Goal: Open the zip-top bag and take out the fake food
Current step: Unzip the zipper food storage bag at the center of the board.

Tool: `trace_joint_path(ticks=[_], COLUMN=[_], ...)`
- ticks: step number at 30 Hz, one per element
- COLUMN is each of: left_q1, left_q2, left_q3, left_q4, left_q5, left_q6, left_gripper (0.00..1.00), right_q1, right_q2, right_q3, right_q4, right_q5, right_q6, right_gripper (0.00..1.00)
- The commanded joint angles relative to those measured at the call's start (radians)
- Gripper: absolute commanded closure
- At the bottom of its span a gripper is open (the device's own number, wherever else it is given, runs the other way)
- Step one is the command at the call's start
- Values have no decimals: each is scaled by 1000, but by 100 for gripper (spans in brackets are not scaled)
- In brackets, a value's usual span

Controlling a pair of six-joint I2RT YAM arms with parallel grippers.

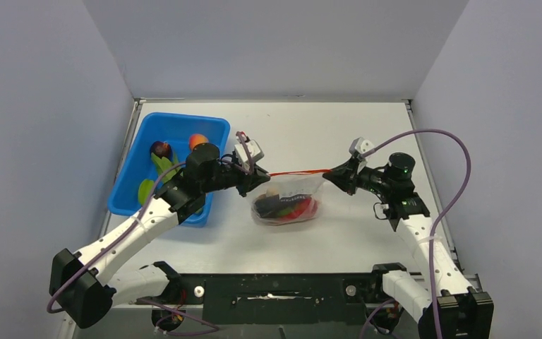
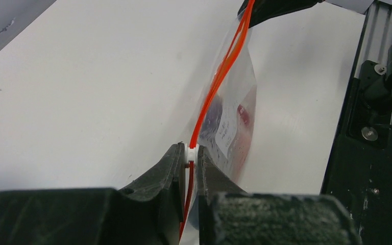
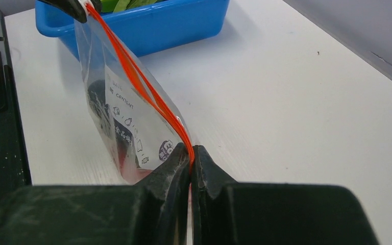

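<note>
The zip-top bag hangs stretched between my two grippers over the table's middle, its orange-red zipper strip pulled taut. Fake food, red and dark pieces, sits in its sagging bottom. My left gripper is shut on the white slider at the strip's left end. My right gripper is shut on the strip's other end. In the right wrist view the clear bag shows a printed label, and the two orange lines of the strip part slightly along the middle.
A blue bin stands at the left, just behind my left arm. It holds long green pods, an orange peach and a dark piece. White walls close the table at the back and sides.
</note>
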Motion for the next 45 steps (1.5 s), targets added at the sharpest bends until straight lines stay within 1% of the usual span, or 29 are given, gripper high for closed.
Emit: trace_joint_path(ticks=[1, 2, 3, 5, 6, 7, 8, 9, 10, 13, 17, 19, 23, 27, 32, 35, 38, 40, 42, 45], left_q1=[30, 32, 33, 34, 33, 34, 33, 34, 36, 35, 36, 35, 36, 35, 33, 35, 36, 33, 33, 33], left_q2=[-89, -103, -115, -130, -129, -121, -113, -105, -98, -91, -101, -107, -112, -112, -108, -102, -98, -96, -96, -101], left_q3=[-31, -48, -70, -102, -104, -99, -90, -81, -73, -65, -72, -73, -73, -75, -74, -74, -68, -63, -58, -59], left_q4=[8, 50, 99, 177, 193, 194, 185, 170, 157, 130, 128, 129, 125, 123, 122, 119, 113, 108, 99, 94], left_q5=[-48, -41, -32, -21, -18, -17, -19, -21, -21, -20, -19, -17, -17, -18, -15, -14, 4, 13, 15, 13], left_q6=[2, -13, -30, -60, -66, -66, -66, -62, -58, -39, -39, -43, -49, -55, -64, -67, -71, -75, -78, -79], left_gripper=[100, 100, 100, 100, 100, 100, 100, 100, 100, 100, 100, 100, 100, 100, 100, 100, 100, 100, 100, 100], right_q1=[-18, -14, -9, 14, 38, 65, 103, 147, 191, 293, 372, 397, 447, 495, 506, 506, 506, 506, 506, 506], right_q2=[-10, 2, 17, 52, 68, 80, 88, 93, 101, 142, 227, 261, 296, 285, 236, 245, 301, 347, 389, 428], right_q3=[97, 129, 168, 260, 296, 323, 338, 349, 361, 396, 468, 507, 565, 584, 557, 532, 574, 605, 635, 662], right_q4=[-104, -157, -223, -395, -471, -527, -539, -541, -546, -555, -580, -591, -602, -590, -483, -416, -475, -532, -597, -636], right_q5=[-9, -33, -66, -109, -102, -71, -14, 54, 118, 252, 361, 388, 388, 344, 259, 288, 309, 288, 257, 240], right_q6=[-94, -116, -160, -280, -325, -346, -339, -332, -344, -406, -469, -487, -513, -541, -532, -521, -563, -585, -617, -599], right_gripper=[98, 96, 90, 75, 66, 49, 35, 29, 26, 23, 21, 20, 18, 18, 19, 19, 19, 19, 23, 32])
